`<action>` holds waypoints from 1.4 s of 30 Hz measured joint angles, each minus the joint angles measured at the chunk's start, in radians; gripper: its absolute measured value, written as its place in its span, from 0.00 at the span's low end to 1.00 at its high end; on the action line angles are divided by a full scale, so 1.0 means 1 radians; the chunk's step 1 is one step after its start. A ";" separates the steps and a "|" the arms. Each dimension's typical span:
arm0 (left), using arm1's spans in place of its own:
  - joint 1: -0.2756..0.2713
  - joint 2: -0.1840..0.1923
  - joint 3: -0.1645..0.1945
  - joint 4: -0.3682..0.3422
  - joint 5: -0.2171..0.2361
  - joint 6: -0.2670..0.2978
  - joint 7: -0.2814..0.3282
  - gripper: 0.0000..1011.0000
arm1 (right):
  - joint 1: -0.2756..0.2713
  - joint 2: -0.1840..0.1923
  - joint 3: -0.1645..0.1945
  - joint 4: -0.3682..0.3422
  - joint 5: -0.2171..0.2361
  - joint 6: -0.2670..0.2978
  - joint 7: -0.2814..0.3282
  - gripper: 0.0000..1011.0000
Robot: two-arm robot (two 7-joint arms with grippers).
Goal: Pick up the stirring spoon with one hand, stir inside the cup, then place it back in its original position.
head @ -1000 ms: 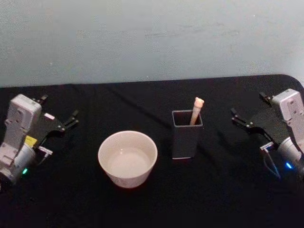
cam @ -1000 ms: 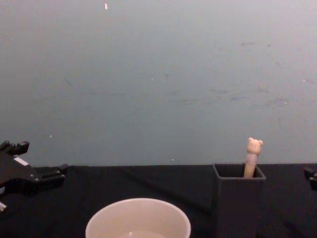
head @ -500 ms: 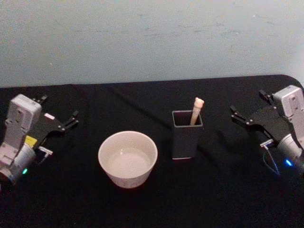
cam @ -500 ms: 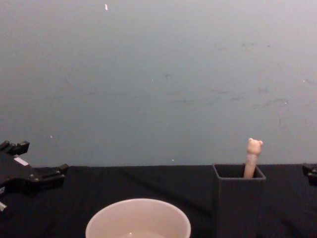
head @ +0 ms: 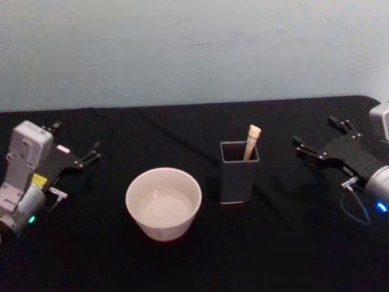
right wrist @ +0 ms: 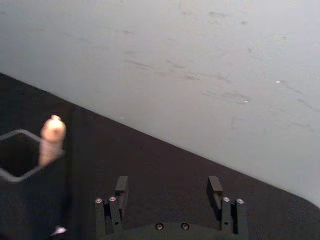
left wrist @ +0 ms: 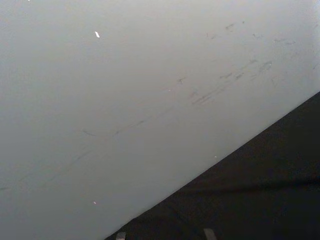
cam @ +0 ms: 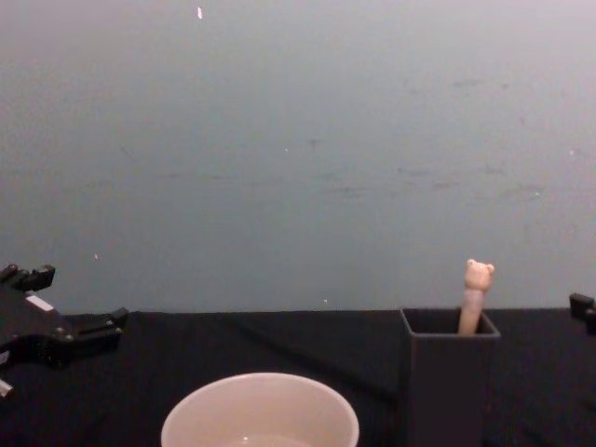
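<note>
Stirring spoon point(head: 251, 141) leans inside the dark grey square holder point(head: 237, 182), with only its cream, bear-topped handle end clear of the thin rim. It looks light, stiff and slim, probably smooth enough to slip, so the grip belongs just under the bear head. Far left of the holder, the left tool point(head: 76, 137) hangs with fingers apart. Just left of the holder sits the wide, glossy cream cup point(head: 164, 229). Right of the holder, the right tool point(head: 316, 131) hovers over the black-clothed desk point(head: 292, 243), fingers spread.
</note>
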 joint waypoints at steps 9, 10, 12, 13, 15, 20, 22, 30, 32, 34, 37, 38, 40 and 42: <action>0.000 0.000 0.000 0.000 0.000 0.000 0.000 0.99 | -0.058 0.031 0.039 -0.076 0.092 0.020 0.126 0.99; 0.000 0.000 0.000 0.000 0.000 0.000 0.000 0.99 | -0.061 0.032 0.041 -0.080 0.096 0.020 0.134 0.99; 0.000 0.000 0.000 0.000 0.000 0.000 0.000 0.99 | -0.071 0.033 0.047 -0.094 0.117 0.027 0.171 0.99; 0.000 0.000 0.000 0.000 0.000 0.000 0.000 0.99 | -0.071 0.033 0.047 -0.094 0.117 0.027 0.171 0.99; 0.000 0.000 0.000 0.000 0.000 0.000 0.000 0.99 | -0.074 0.030 0.048 -0.106 0.127 0.042 0.197 0.99; 0.000 0.000 0.000 0.000 0.000 0.000 0.000 0.99 | -0.062 0.012 0.045 -0.111 0.136 0.070 0.223 0.99; 0.000 0.000 0.000 0.000 0.000 0.000 0.000 0.99 | -0.050 -0.001 0.039 -0.103 0.136 0.084 0.235 0.99; 0.000 0.000 0.000 0.000 0.000 0.000 0.000 0.99 | -0.003 -0.048 0.017 -0.058 0.127 0.115 0.272 0.99; 0.000 0.000 0.000 0.000 0.000 0.000 0.000 0.99 | 0.007 -0.056 0.014 -0.049 0.124 0.118 0.276 0.99; 0.000 0.000 0.000 0.000 0.000 0.000 0.000 0.99 | 0.019 -0.064 0.011 -0.039 0.122 0.121 0.280 0.99; 0.000 0.000 0.000 0.000 0.000 0.000 0.000 0.99 | 0.044 -0.084 0.004 -0.013 0.116 0.125 0.287 0.99; 0.000 0.000 0.000 0.000 0.000 0.000 0.000 0.99 | 0.050 -0.087 0.003 -0.008 0.114 0.126 0.289 0.99; 0.000 0.000 0.000 0.000 0.000 0.000 0.000 0.99 | 0.059 -0.093 0.000 0.000 0.112 0.126 0.292 0.99; 0.000 0.000 0.000 0.000 0.000 0.000 0.000 0.99 | 0.072 -0.102 -0.005 0.016 0.108 0.128 0.295 0.99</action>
